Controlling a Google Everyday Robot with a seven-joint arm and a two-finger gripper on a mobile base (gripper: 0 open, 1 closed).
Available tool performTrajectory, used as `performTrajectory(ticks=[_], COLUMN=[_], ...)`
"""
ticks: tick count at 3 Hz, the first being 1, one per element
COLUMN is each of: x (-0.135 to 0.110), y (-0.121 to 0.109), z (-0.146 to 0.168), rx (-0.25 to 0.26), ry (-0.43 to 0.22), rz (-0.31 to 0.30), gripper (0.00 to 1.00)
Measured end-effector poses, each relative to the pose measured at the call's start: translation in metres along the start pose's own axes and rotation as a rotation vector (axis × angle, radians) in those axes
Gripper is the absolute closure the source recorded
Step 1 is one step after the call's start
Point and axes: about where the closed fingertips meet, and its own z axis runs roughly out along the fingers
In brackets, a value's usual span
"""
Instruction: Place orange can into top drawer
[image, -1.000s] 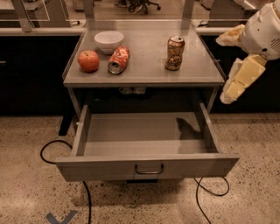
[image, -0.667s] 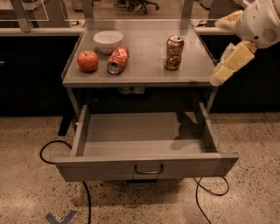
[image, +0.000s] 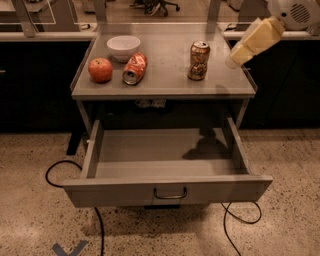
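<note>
One camera view is given, and in it the orange can (image: 198, 60) is seen standing upright on the bench (image: 165, 80), toward the right side, with its long axis vertical. The hand (image: 239, 54) is held at the upper right, over the bench's right edge, slanted so that its tip points down and to the left. The can lies to the left of that tip and a little lower, near it but plainly apart. Nothing is seen to be held by the hand, and it is open. The top drawer (image: 110, 192) is pulled out below the bench, in front of and beneath the can. A short leftward reach is judged to be what the grasp turns on, and only one arm is available for it. Against the frame a second earlier, the hand has been raised from beside the bench's right flank and brought inward toward the can. The can and the drawer are unmoved.
</note>
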Motion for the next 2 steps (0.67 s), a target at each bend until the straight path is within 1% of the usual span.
performTrajectory(ticks=[1, 2], x=[0.013, 0.023], y=[-0.003, -0.044], z=[0.011, 0.030], rx=[0.017, 0.098], ry=[-0.084, -0.212], rz=[0.078, 0.131], gripper=[0.00, 0.00])
